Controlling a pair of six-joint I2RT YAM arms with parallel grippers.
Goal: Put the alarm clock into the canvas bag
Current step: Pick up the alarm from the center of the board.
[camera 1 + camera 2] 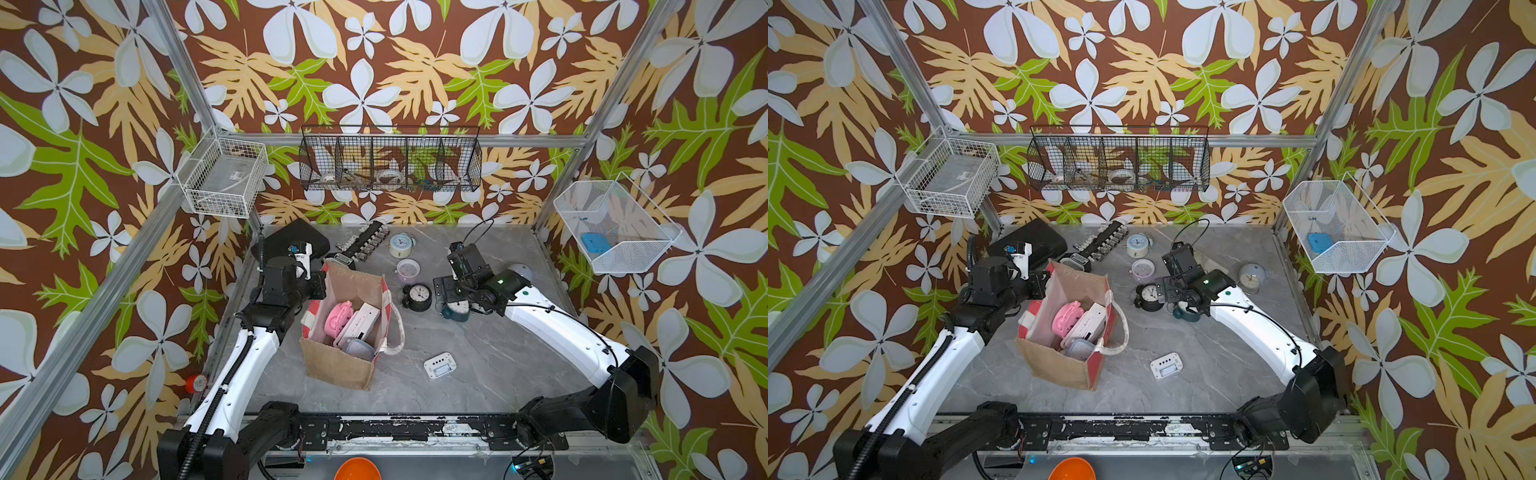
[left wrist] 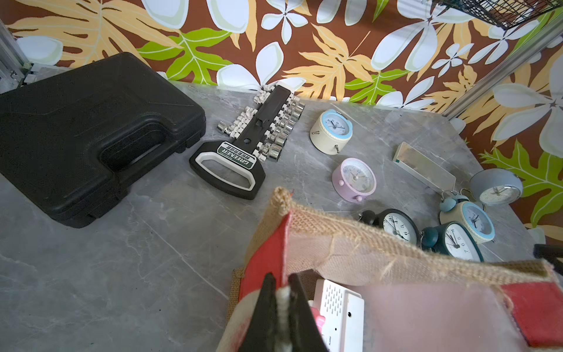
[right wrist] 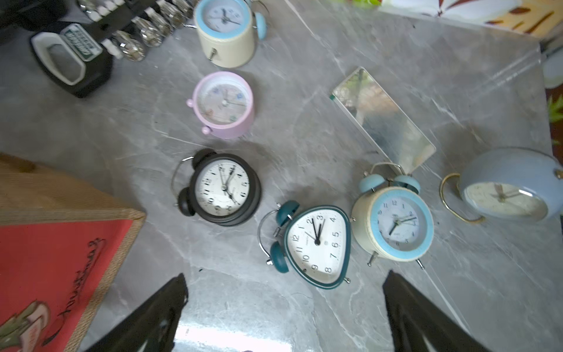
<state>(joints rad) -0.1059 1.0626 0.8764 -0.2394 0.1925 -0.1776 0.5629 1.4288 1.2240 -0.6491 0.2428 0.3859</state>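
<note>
Your right pincer (image 3: 285,274) gapes wide above the teal alarm clock (image 3: 316,247), which lies face-up right of middle on the tabletop (image 1: 478,395). Your left pincer (image 2: 281,286) is clamped on the canvas bag (image 1: 336,365). The clock looks rigid, slick and probably light, so grasp its body sides, not the bells.

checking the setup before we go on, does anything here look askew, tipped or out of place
Mostly tidy. The black clock and teal clock lie face up on their backs instead of standing. The sockets sit on the socket holder's clips. The canvas bag has its rim pinched by the left gripper.
</note>
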